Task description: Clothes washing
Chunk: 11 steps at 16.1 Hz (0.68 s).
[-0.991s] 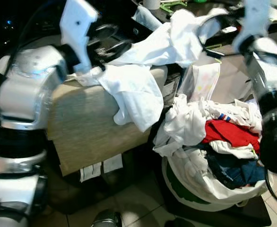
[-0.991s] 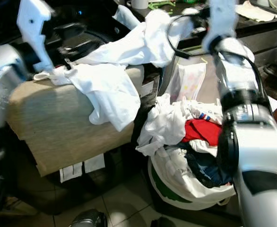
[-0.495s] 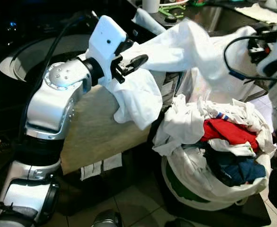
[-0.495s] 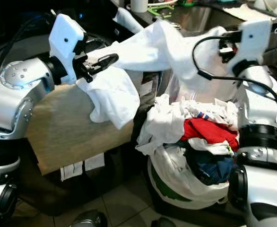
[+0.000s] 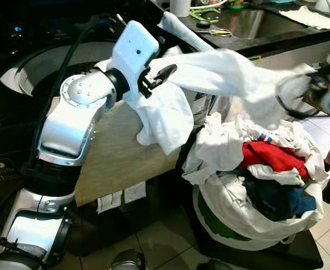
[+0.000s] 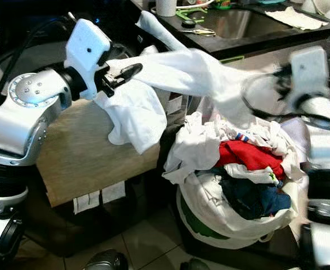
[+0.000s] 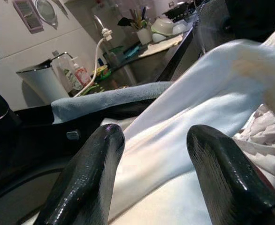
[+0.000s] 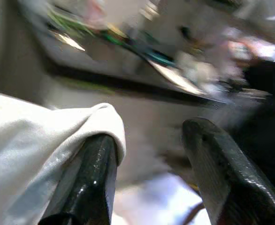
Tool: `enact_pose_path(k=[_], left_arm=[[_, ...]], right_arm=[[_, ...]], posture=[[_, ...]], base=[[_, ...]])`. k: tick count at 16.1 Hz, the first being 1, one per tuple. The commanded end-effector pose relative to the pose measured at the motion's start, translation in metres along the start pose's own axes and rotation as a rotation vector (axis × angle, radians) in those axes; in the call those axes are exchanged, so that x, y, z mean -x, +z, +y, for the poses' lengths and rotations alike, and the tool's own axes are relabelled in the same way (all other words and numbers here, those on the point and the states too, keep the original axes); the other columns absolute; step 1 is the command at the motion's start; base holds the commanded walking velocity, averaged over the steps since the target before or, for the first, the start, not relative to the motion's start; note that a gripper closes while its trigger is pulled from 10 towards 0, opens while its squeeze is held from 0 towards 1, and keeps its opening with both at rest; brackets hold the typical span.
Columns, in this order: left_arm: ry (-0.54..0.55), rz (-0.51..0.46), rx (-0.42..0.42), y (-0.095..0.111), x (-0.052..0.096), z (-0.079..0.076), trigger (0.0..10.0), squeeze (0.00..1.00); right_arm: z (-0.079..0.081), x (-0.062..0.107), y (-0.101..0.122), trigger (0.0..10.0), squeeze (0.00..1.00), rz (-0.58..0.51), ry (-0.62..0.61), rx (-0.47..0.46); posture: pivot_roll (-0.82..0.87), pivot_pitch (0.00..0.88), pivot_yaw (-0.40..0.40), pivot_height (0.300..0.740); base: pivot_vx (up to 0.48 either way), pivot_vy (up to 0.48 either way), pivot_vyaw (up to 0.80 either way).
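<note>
Dark kitchen counter (image 5: 277,42) with a steel sink (image 5: 249,19) runs along the back, and pale floor tiles (image 5: 165,242) show below. Near the middle stands a tan padded surface (image 5: 120,152), with a dark round washer opening (image 5: 35,67) behind it. White shirt (image 5: 221,73), thin and creased, stretches in mid-air like a loose band from the left side over to the right; another part of white cloth (image 5: 165,115) hangs in soft folds over the tan surface's edge. Left gripper (image 5: 156,79) is raised above the tan surface at the shirt's left end, its two black fingers (image 7: 90,183) spread apart with the shirt lying between and beyond them. Right gripper (image 8: 151,183) is blurred at the far right, above the basket; its fingers are apart, and a fold of the shirt drapes over one finger (image 8: 90,183). Below the stretched shirt sits a white laundry basket (image 5: 232,230) with a green band, heaped with clothes: crumpled white pieces (image 5: 221,146), a red garment (image 5: 269,154) and a dark blue one (image 5: 277,199).
</note>
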<state>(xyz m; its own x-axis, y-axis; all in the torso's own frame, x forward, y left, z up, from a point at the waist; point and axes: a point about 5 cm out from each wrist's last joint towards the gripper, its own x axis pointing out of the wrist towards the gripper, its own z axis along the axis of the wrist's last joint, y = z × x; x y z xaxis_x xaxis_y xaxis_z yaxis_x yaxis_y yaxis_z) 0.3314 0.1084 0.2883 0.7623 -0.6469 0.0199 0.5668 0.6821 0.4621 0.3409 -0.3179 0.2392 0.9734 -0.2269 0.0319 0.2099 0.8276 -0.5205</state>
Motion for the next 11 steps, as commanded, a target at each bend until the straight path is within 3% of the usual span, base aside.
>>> enact_pose_path(k=[1, 2, 3, 4, 5, 6, 7, 11], left_arm=[[-0.001, 0.0, -0.02, 0.002, 0.0, -0.001, 10.0, 0.0], [-0.002, 0.0, -0.02, 0.002, 0.0, -0.002, 10.0, 0.0], [0.005, 0.0, -0.025, 0.002, 0.0, -0.001, 10.0, 0.0], [0.01, -0.001, -0.025, 0.002, 0.0, 0.0, 10.0, 0.0], [0.015, -0.005, -0.021, 0.003, 0.0, 0.0, 10.0, 0.0], [0.019, -0.01, -0.018, 0.003, -0.001, 0.0, 10.0, 0.0], [0.022, -0.014, -0.018, 0.003, -0.002, -0.001, 10.0, 0.0], [0.029, -0.035, -0.011, 0.006, -0.004, -0.002, 10.0, 0.0]], right_arm=[[-0.022, 0.004, -0.011, 10.0, 0.0, 0.065, -0.114, 0.108], [-0.031, 0.006, -0.013, 10.0, 0.0, 0.083, -0.164, 0.146], [-0.05, 0.011, -0.017, 10.0, 0.0, 0.115, -0.264, 0.175], [-0.058, 0.013, -0.019, 10.0, 0.0, 0.124, -0.313, 0.135], [-0.068, 0.015, -0.025, 10.0, 0.0, 0.143, -0.363, 0.0], [-0.071, 0.014, -0.026, 10.0, 0.0, 0.114, -0.36, -0.16], [-0.071, 0.014, -0.022, 10.0, 0.0, 0.062, -0.355, -0.21], [-0.067, 0.013, 0.003, 10.0, 0.0, -0.099, -0.392, -0.242]], posture=[[0.0, 0.0, 0.011, 0.719], [0.01, 0.0, 0.009, 0.719], [0.01, 0.0, 0.009, 0.719], [0.01, 0.0, 0.009, 0.719], [0.01, 0.0, 0.009, 0.719], [0.0, 0.0, 0.012, 0.719], [0.0, 0.0, 0.015, 0.719], [0.0, 0.0, 0.014, 0.719]], base=[[0.0, 0.0, 0.0], [0.0, 0.0, 0.0], [0.0, 0.0, 0.0], [0.0, 0.0, 0.0], [0.0, 0.0, 0.0], [0.0, 0.0, 0.0], [0.0, 0.0, 0.0], [0.0, 0.0, 0.0]])
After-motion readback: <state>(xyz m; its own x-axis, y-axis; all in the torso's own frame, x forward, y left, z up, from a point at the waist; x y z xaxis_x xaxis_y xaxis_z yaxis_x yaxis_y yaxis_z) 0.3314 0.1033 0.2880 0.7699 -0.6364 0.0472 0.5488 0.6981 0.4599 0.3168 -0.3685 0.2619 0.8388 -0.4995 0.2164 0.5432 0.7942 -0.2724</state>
